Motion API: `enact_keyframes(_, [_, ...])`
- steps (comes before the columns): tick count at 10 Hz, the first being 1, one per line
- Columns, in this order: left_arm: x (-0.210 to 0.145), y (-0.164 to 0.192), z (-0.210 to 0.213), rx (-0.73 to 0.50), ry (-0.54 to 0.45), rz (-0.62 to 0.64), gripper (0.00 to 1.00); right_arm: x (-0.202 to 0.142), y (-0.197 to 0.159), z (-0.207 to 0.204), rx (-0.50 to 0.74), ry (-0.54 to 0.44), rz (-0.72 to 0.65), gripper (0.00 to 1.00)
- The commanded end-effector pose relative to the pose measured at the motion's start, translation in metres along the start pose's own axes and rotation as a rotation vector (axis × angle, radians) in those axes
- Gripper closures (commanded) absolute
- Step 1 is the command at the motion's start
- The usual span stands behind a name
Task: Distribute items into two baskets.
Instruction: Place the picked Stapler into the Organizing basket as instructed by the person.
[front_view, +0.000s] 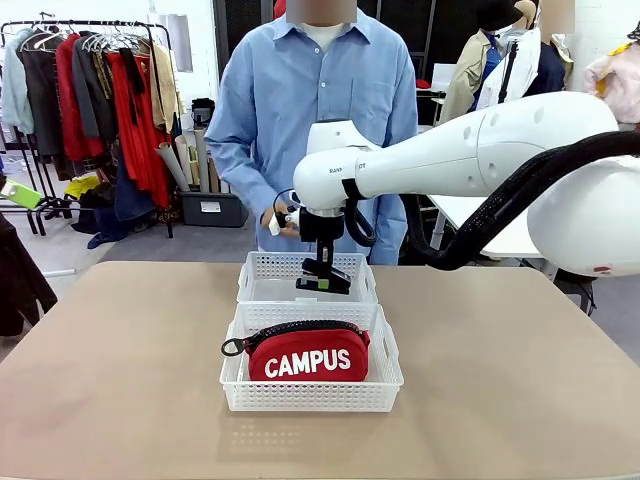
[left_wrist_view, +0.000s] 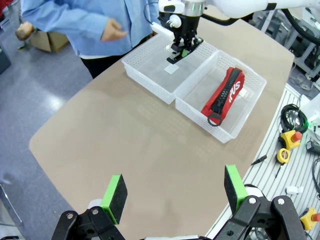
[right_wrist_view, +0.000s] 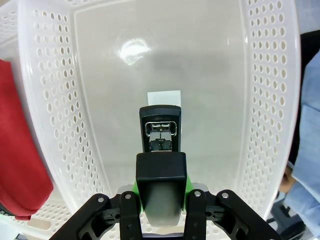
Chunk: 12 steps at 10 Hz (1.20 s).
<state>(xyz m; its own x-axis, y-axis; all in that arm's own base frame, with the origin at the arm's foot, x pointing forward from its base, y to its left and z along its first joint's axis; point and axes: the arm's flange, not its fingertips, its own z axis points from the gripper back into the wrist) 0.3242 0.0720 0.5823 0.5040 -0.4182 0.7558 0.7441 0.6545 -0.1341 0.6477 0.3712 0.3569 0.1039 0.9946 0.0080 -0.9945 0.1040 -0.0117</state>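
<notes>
Right now the right gripper (front_view: 322, 283) grips the stapler (right_wrist_view: 160, 145) above the far basket (front_view: 258, 283); in front of it the pouch (front_view: 306, 352) fills the near basket (front_view: 310, 398).

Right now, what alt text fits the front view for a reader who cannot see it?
The right pincer holds a small black stapler over the far white basket. The near basket holds a red CAMPUS pouch. A person in a blue shirt stands across the table.

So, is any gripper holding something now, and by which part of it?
The right gripper holds the black stapler by its middle, above the far basket. The left gripper is open and holds nothing.
</notes>
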Motion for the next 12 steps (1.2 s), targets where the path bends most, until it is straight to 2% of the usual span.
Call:
enact_keyframes(1, [0.000,0.000,0.000,-0.003,-0.006,-0.002,0.00,0.010,-0.014,0.006,0.022,0.001,0.030,1.00])
enact_keyframes(12, [0.000,0.000,0.000,-0.003,-0.006,-0.002,0.00,0.017,-0.025,-0.012,0.087,-0.008,0.036,1.00])
